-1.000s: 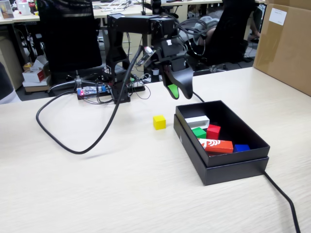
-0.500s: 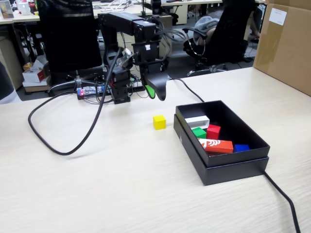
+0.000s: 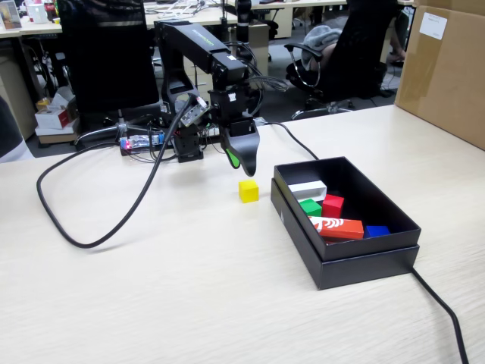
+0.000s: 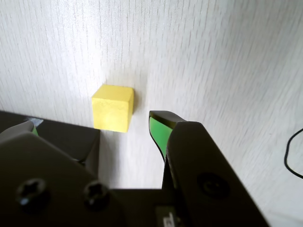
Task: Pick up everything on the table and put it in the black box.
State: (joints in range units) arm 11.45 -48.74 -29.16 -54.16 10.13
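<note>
The yellow cube [image 3: 248, 190] sits on the pale wood table [image 3: 189, 288], just left of the black box [image 3: 356, 262]. It also shows in the wrist view [image 4: 112, 107]. The green cube [image 3: 310, 206] and the red cube [image 3: 332, 205] lie inside the box. My gripper [image 3: 244, 168] hangs above the table, just behind the yellow cube and not touching it. In the wrist view the gripper [image 4: 93, 122] is open and empty. Its green-padded jaws stand wide apart, with the cube just beyond the gap.
The box also holds a white oblong block [image 3: 307, 189], a red-orange block with white marking [image 3: 336, 227] and a blue piece [image 3: 376, 230]. A big brown carton [image 3: 447, 68] stands at the back right. Black cables [image 3: 98, 227] loop across the table.
</note>
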